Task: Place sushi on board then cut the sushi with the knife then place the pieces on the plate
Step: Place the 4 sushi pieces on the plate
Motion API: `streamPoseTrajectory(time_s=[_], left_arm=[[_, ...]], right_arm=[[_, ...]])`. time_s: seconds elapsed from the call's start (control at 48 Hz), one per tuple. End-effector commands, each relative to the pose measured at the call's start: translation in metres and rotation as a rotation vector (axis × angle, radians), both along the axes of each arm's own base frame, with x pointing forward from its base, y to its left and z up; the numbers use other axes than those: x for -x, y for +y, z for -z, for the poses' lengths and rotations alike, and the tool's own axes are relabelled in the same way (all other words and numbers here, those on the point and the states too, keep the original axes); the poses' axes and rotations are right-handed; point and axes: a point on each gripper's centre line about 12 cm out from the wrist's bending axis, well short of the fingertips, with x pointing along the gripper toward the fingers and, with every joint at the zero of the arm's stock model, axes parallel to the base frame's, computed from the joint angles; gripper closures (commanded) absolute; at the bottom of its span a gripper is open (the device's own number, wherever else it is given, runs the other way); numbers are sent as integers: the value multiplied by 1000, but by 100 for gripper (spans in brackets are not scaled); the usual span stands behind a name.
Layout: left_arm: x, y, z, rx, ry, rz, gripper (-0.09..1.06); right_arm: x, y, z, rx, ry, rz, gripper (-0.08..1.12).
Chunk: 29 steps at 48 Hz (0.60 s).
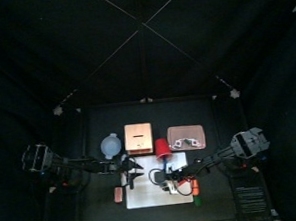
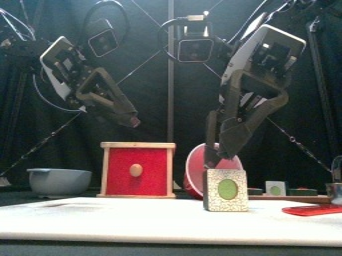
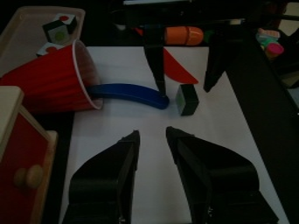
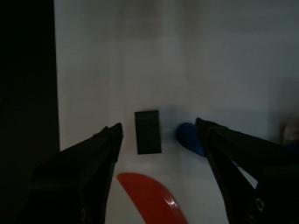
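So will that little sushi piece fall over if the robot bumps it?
Probably. The sushi piece stands on its thin edge on the white board, so a sideways nudge would likely tip it flat. It looks like a stiff, flat-sided block, so the open right gripper above it could probably pinch it without squashing it.

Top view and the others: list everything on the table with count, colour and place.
board: one, white, front middle
sushi piece: one, pale face with green centre, upright on board
cup: one, red, on its side on board
blue knife: one, on board by cup
red knife: one, on board
box: one, pale wood with red drawer, back
bowl: one, blue-grey, back left
tray: one, pink, back right
orange toy: one, past board's right edge
left claw: open, over board
right claw: open, above sushi piece
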Motion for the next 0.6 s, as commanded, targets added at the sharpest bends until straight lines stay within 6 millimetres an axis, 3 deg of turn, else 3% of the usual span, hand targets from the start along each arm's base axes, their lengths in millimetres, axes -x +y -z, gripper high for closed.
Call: streamPoseTrajectory(time_s=[0.021,0.188,0.375,0.479,0.604], left_arm=[[-2,1,-8,5,-29,-5,24],[9,2,-9,6,2,-3,24],[38,10,-34,16,25,-20,24],[66,18,-46,20,100,-36,24],[110,25,-54,31,206,-56,25]], right_arm=[[-6,4,-13,-5,-31,-7,8],[-2,0,-26,11,-32,-5,8],[18,-18,-58,77,-54,-6,8],[32,-41,-67,110,-70,30,8],[54,-65,-64,121,-58,86,8]])
